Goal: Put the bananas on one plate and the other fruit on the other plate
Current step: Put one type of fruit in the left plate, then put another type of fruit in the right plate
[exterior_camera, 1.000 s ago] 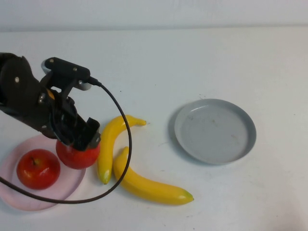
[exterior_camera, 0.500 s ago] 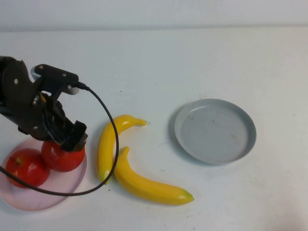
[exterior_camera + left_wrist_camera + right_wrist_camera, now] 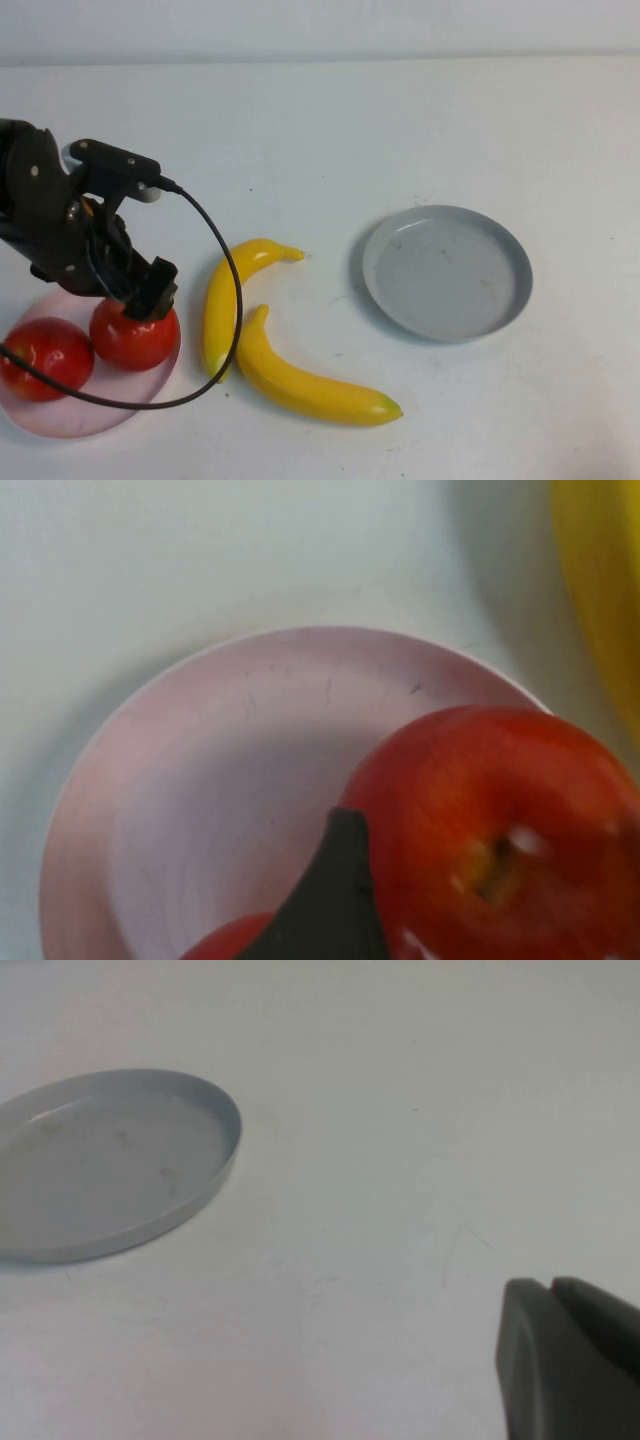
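While left gripper (image 3: 140, 300) sits atop second apple (image 3: 134, 335) on pink plate (image 3: 60, 425), jaws are open; first apple (image 3: 45, 355) beside it on same plate. Bananas (image 3: 290, 375) lie on table between plates, just right of left gripper, nearer it than right gripper (image 3: 570, 1360), unseen overhead. Upper banana's long axis runs near-to-far. Grey plate (image 3: 447, 272) empty, farther right
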Robot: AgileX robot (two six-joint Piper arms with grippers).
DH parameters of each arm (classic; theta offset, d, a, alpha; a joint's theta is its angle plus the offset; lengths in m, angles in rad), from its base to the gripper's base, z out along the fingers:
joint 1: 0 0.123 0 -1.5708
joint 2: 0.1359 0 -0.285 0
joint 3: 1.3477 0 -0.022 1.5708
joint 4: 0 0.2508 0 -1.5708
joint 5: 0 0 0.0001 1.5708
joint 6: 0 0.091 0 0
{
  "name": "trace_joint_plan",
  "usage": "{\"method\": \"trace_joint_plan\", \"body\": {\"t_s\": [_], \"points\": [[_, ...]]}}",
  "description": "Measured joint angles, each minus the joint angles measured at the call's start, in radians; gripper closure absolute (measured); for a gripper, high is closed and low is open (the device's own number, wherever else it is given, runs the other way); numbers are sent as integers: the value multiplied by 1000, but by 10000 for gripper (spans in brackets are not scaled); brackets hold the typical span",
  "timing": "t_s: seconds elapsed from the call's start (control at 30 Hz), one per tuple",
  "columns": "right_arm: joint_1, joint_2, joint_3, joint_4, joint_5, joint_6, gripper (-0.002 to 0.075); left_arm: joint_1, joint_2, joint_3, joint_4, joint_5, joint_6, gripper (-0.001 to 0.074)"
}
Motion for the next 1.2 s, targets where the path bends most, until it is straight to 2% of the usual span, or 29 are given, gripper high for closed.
{"method": "trace_joint_plan", "body": {"t_s": [0.27,0.37,0.43,0.57,0.6,0.67,0.83,1.07,1.2], "points": [[0,0,0,0,0,0,742,0,0,0,5,0,-33,84],[0,0,0,0,0,0,742,0,-17,0,6,0,-65,125],[0,0,0,0,0,0,741,0,-54,0,7,0,-77,232],[0,0,0,0,0,0,742,0,-172,0,9,0,-84,565],[0,0,0,0,0,0,742,0,-209,0,9,0,-84,624],[0,0,0,0,0,0,742,0,-279,3,9,-2,-82,685],[0,0,0,0,0,0,742,0,-515,94,7,-90,-82,729],[0,0,0,0,0,0,742,0,-901,406,-17,-256,-97,734],[0,0,0,0,0,0,741,0,-1084,527,-18,-299,-110,735]]}}
